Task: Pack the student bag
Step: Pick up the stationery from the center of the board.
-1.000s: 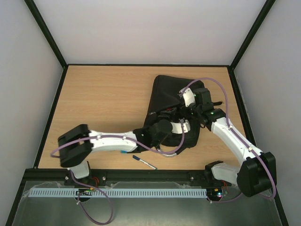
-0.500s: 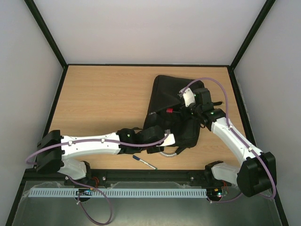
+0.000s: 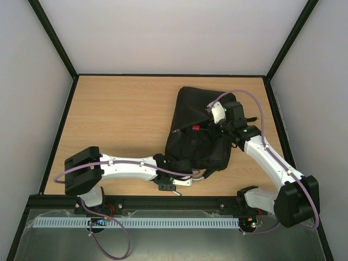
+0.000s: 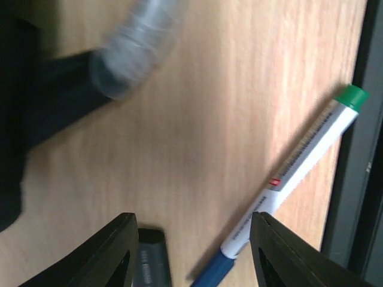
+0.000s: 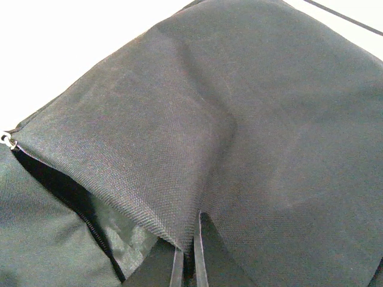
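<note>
Fabric pinched flat between the fingers of the right gripper (image 5: 187, 254): a fold of the student bag (image 5: 257, 119), clamped tight at the flap's edge. Just left of those closed jaws, an open zipper (image 5: 90, 224) with dark lining behind it. Farther left, a small metal zip pull (image 5: 7, 141). All that weave and zipper detail visible from the right wrist only. From the top camera instead: right gripper (image 3: 212, 118) up on the far right part of the student bag (image 3: 190, 109), flap raised, a red thing (image 3: 196, 128) showing in the mouth just beside the jaws, on the side toward the left arm. Red thing too small to identify.

Left gripper (image 4: 191, 239) low over the table (image 4: 227, 119), jaws apart, nothing clamped. Between them, the blue end of a pen (image 4: 299, 170). White barrel running ahead and to the right, past the finger (image 4: 281, 257) on that side, ending in a green tip close to the table's black edge. Touching that finger or only passing it: cannot tell. Ahead and to the left of the jaws, a blurred grey handle loop (image 4: 137, 54) and black bag fabric. From above, pen almost wholly hidden beneath the left gripper (image 3: 171, 188). Shown there instead: handle loop (image 3: 200, 175) just beyond the jaws at the bag's near edge, and the bag lying between the two grippers.
</note>
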`<state>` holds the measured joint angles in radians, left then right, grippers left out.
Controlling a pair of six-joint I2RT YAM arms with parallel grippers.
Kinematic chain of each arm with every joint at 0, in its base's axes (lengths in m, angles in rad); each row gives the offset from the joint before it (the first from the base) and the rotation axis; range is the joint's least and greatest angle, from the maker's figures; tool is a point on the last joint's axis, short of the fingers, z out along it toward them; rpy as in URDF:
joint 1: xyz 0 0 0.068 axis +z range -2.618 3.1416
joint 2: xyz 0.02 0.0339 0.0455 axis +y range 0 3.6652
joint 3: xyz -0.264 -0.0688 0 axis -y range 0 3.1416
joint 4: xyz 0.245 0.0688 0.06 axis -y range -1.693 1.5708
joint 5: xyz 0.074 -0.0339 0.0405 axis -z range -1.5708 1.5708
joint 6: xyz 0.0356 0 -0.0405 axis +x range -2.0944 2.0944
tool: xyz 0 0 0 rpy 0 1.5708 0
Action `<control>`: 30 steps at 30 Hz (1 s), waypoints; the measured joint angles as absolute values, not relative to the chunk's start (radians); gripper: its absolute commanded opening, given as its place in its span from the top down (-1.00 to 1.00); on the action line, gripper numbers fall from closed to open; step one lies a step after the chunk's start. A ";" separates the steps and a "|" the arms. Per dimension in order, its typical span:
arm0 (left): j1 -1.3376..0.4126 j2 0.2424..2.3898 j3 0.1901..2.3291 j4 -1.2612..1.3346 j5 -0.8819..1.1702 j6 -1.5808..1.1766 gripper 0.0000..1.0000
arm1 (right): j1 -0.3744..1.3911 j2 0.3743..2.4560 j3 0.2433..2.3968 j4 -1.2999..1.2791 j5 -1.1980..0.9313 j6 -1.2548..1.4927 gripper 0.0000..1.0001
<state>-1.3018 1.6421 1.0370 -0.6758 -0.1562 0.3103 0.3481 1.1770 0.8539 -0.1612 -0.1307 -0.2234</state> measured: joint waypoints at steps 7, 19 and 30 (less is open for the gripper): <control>-1.340 1.730 1.045 -0.725 -0.112 0.306 -0.04 | 0.348 1.177 0.854 -0.161 -0.131 -0.223 0.98; -1.346 1.761 1.049 -0.724 -0.112 0.305 0.47 | 0.348 1.177 0.854 -0.161 -0.131 -0.224 0.98; -1.349 1.796 1.091 -0.680 -0.084 0.298 0.70 | 0.348 1.177 0.854 -0.161 -0.131 -0.223 0.98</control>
<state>-1.3491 1.7958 1.0912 -0.6796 -0.0845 0.2981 0.3481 1.1770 0.8536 -0.1612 -0.1310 -0.2234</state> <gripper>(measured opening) 0.180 0.035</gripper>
